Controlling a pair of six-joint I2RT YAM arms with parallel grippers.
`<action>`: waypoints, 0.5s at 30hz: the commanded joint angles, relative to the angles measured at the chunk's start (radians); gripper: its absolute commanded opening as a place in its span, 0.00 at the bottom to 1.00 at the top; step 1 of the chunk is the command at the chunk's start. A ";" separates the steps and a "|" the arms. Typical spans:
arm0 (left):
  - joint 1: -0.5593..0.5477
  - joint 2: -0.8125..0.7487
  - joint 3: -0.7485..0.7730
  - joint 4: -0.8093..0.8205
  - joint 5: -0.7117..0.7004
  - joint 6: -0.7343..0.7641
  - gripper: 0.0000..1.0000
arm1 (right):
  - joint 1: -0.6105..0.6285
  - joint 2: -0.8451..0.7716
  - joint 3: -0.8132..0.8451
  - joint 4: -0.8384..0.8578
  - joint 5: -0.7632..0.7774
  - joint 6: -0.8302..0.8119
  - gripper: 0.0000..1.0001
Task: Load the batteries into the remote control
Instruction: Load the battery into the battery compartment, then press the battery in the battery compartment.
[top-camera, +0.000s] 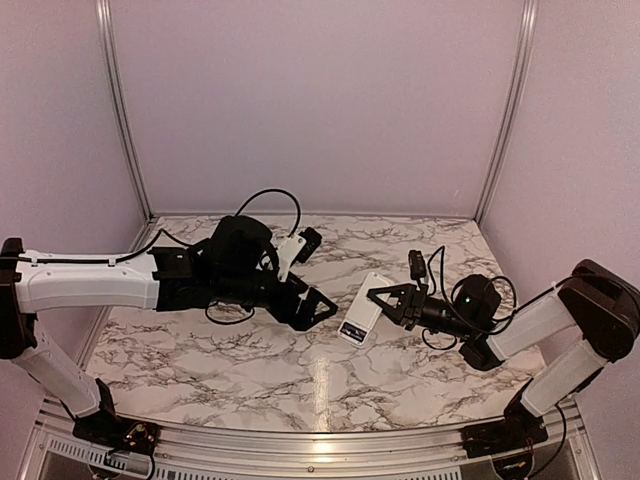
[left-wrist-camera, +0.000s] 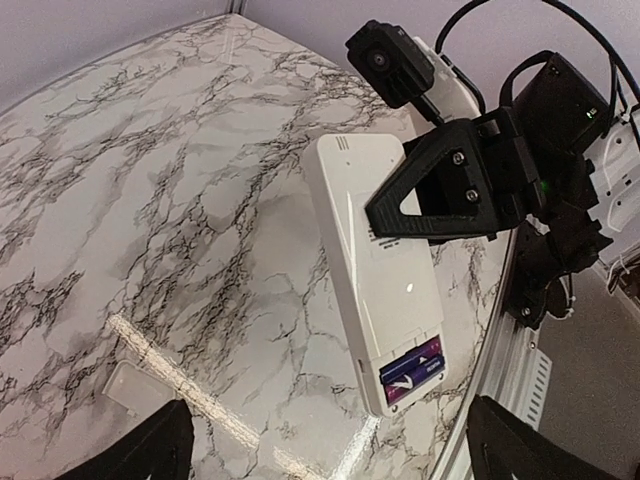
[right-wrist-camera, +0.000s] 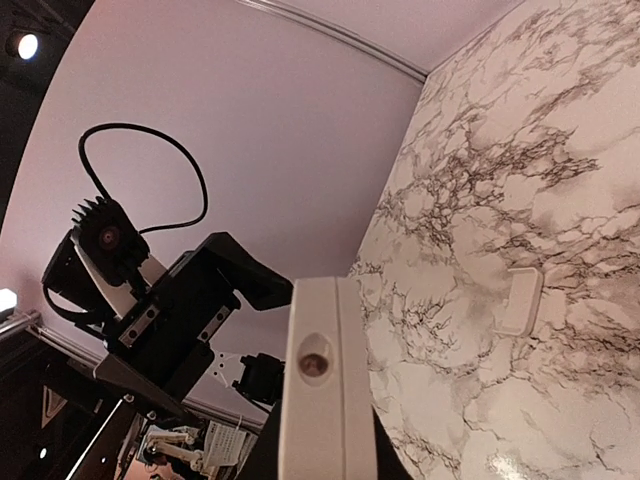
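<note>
The batteries (left-wrist-camera: 412, 368) lie in the remote control (left-wrist-camera: 368, 260), cover plate (left-wrist-camera: 128, 388) apart

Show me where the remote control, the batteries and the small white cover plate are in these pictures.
remote control (left-wrist-camera: 385, 290), left wrist view, on the middle of its white back.
batteries (left-wrist-camera: 412, 367), left wrist view, on the blue cells in the open compartment.
cover plate (right-wrist-camera: 520, 300), right wrist view, on its flat middle.

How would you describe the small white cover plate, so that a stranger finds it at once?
Begin at the marble table. There the right end effector grips the long white remote control. The cover plate lies flat on the marble apart from it, a short, plain white rectangle that nothing grips.
</note>
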 joint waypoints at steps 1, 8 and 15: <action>0.014 0.053 -0.024 0.139 0.235 -0.065 0.99 | 0.003 -0.016 0.058 0.084 -0.059 -0.052 0.00; 0.014 0.150 0.025 0.138 0.302 -0.087 0.79 | 0.036 -0.043 0.107 0.008 -0.062 -0.104 0.00; 0.012 0.200 0.066 0.091 0.281 -0.090 0.67 | 0.051 -0.061 0.129 -0.055 -0.043 -0.132 0.00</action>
